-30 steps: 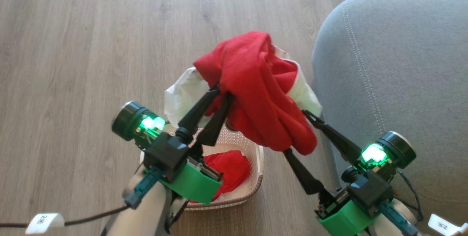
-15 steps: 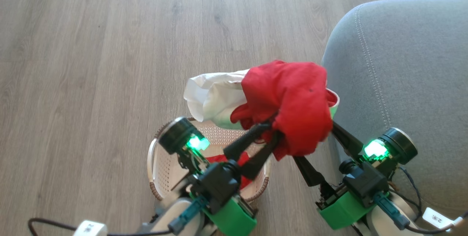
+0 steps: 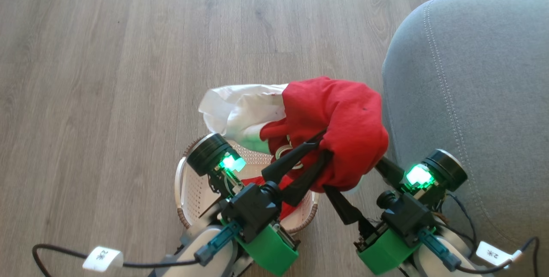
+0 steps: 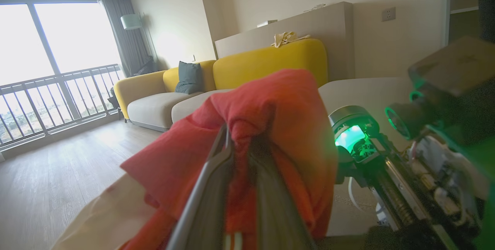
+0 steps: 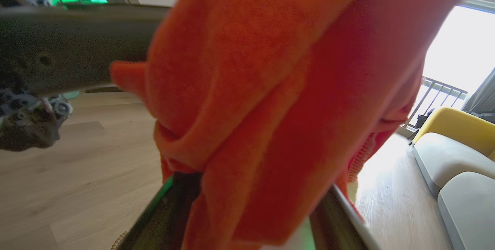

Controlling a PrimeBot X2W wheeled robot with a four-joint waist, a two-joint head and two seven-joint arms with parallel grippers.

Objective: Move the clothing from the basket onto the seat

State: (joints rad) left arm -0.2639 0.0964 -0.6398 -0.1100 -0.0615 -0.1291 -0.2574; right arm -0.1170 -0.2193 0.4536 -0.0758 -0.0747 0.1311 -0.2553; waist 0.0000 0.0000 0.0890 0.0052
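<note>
Red garment (image 3: 343, 118) hangs above the basket (image 3: 182, 182), beside the seat's (image 3: 472, 97) left edge.
Left claw (image 3: 325, 144) pinches its fold tightly; right claw (image 3: 354, 176) sits under it, fingers spread wide. A 2nd garment (image 3: 257, 181) lies inside the basket.

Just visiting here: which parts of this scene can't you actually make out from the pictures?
1. Fingertips of the right gripper: head view, buried under the lifted bright red fabric garment.
2. Second red garment inside the cream perforated plastic basket: head view, mostly behind the left gripper.
3. Large grey upholstered seat: cut off by the head view's right edge.
4. Wooden floor, right wrist view: middle blocked by the blurred garment.
</note>
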